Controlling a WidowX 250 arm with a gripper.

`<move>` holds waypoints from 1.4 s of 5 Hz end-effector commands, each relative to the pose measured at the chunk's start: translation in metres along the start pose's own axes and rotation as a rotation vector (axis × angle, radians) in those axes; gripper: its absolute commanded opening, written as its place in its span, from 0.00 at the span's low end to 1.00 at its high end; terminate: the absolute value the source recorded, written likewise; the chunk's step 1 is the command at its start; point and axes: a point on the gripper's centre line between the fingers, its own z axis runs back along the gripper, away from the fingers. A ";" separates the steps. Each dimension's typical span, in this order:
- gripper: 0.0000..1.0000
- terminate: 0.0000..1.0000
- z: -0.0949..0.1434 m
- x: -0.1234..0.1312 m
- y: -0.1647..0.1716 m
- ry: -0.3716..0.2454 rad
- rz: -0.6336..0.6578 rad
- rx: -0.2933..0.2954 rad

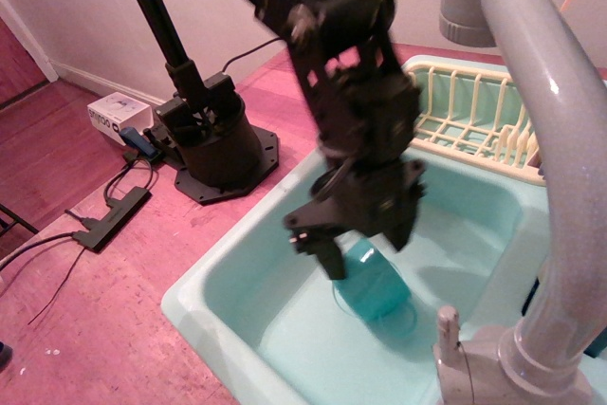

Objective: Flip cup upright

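Observation:
The teal-blue cup [375, 284] lies on its side on the floor of the pale aqua sink basin [237, 272], near the middle. Its handle is hard to make out. My black gripper [365, 244] reaches down into the basin from above and is motion-blurred. Its fingers are spread apart, one [327, 258] at the cup's left and the other [403, 230] at its upper right. The cup's top end sits between and just below them. The jaws stand open and I cannot tell whether they touch the cup.
A grey faucet [560, 168] arches over the sink's right side, with a small knob [448, 324] at the front. A cream dish rack [474, 116] sits behind the basin. The arm's black base [213, 139], a power strip [114, 215] and a white box [119, 116] lie to the left.

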 end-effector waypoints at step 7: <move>1.00 0.00 0.079 0.019 -0.004 -0.045 0.035 0.093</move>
